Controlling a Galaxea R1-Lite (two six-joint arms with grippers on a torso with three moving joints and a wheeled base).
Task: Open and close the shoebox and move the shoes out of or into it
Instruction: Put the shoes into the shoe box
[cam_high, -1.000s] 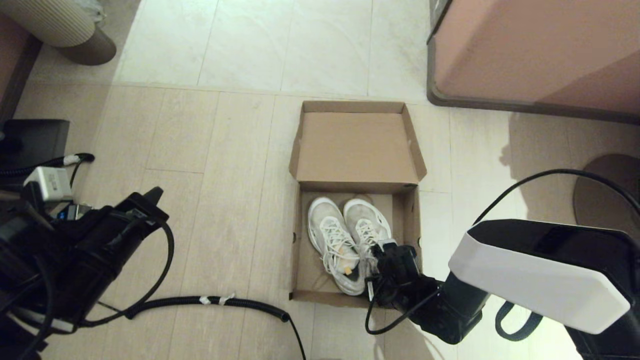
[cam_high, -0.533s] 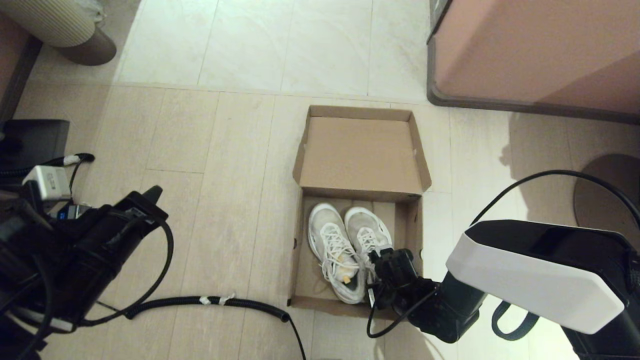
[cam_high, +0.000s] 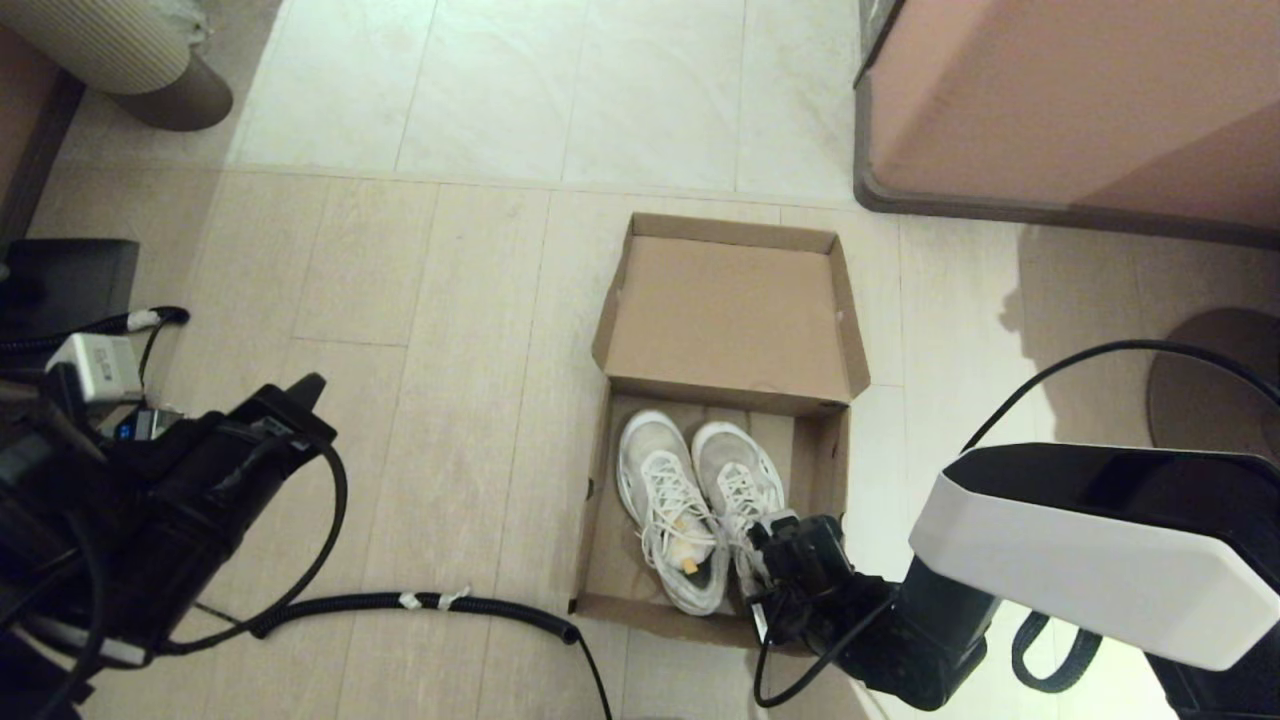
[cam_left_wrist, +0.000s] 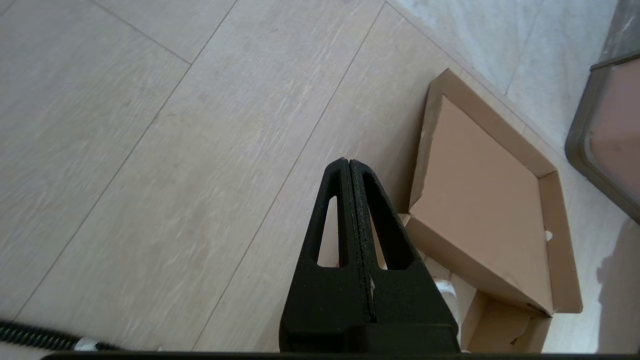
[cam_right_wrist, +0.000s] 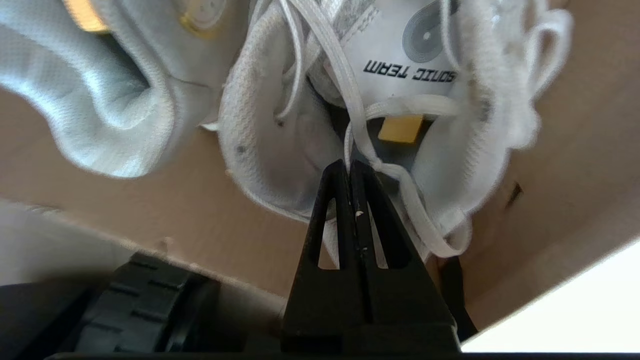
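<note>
The brown cardboard shoebox (cam_high: 592, 520) stands open on the floor, its lid (cam_high: 735, 310) folded back flat on the far side. Two white lace-up sneakers lie side by side inside, toes pointing away: the left shoe (cam_high: 665, 490) and the right shoe (cam_high: 735, 465). My right gripper (cam_high: 770, 535) is down in the box at the right shoe's heel opening (cam_right_wrist: 270, 125), its fingers shut on a white lace (cam_right_wrist: 350, 145) at their tips (cam_right_wrist: 349, 165). My left gripper (cam_left_wrist: 348, 162) is shut and empty, held above the floor left of the box (cam_left_wrist: 480, 200).
A big pinkish-brown cabinet (cam_high: 1070, 100) stands at the far right. A black corrugated cable (cam_high: 450, 603) crosses the floor near the box's front left corner. A round dark base (cam_high: 1210, 390) lies on the right, and a ribbed bin (cam_high: 110, 50) at the far left.
The box with both shoes has slid toward me and a little to the right, together with my right gripper. The left arm has not moved.
</note>
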